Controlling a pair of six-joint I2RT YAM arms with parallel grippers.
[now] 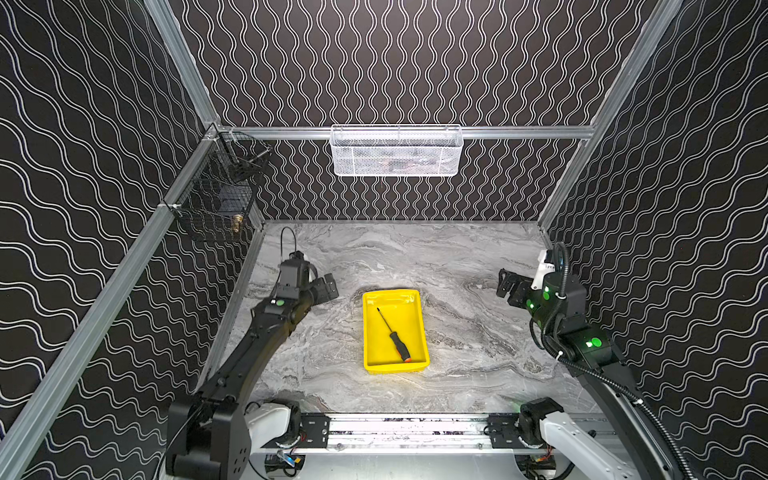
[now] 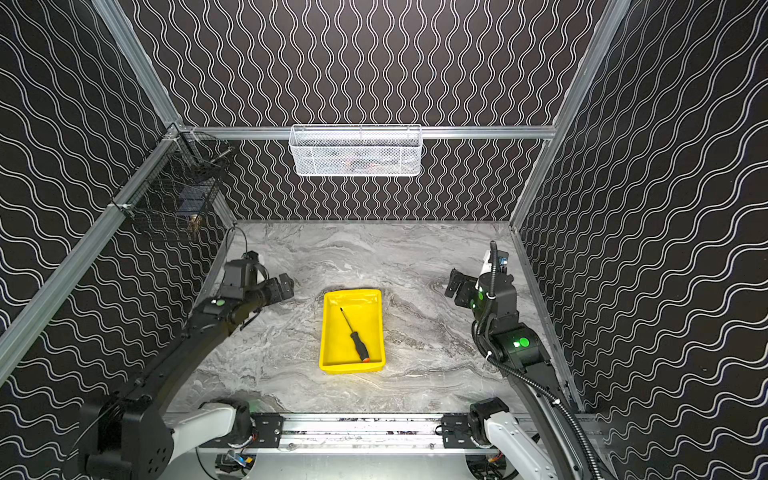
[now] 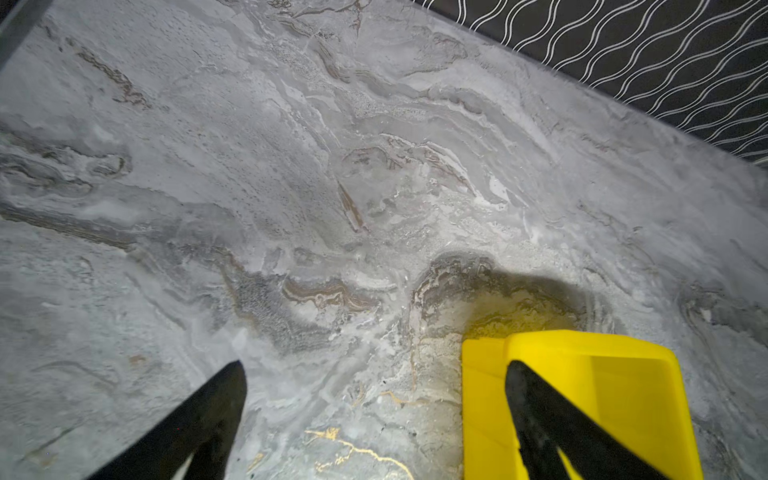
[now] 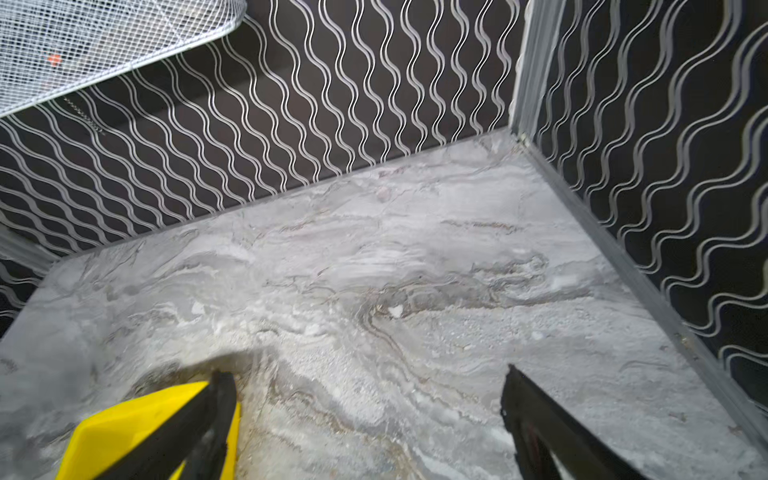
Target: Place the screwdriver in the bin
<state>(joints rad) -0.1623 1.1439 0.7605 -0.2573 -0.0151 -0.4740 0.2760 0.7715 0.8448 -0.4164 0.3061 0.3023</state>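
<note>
Screwdriver (image 1: 392, 334) lay in the bin (image 1: 424, 332); we judged it light, stiff, best pinched at its handle. Left gripper (image 3: 376, 365) and right gripper (image 4: 365, 372) stood with jaws spread, empty.

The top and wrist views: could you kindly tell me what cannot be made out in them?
White mesh basket: contents blurred behind its mesh in both top views.
Black wire basket: dark contents too small to identify in both top views.
Screwdriver: tip type too small in both top views; absent from both wrist views.
Bin: cut off by the left wrist view's edge, partly behind the left end effector.
</note>
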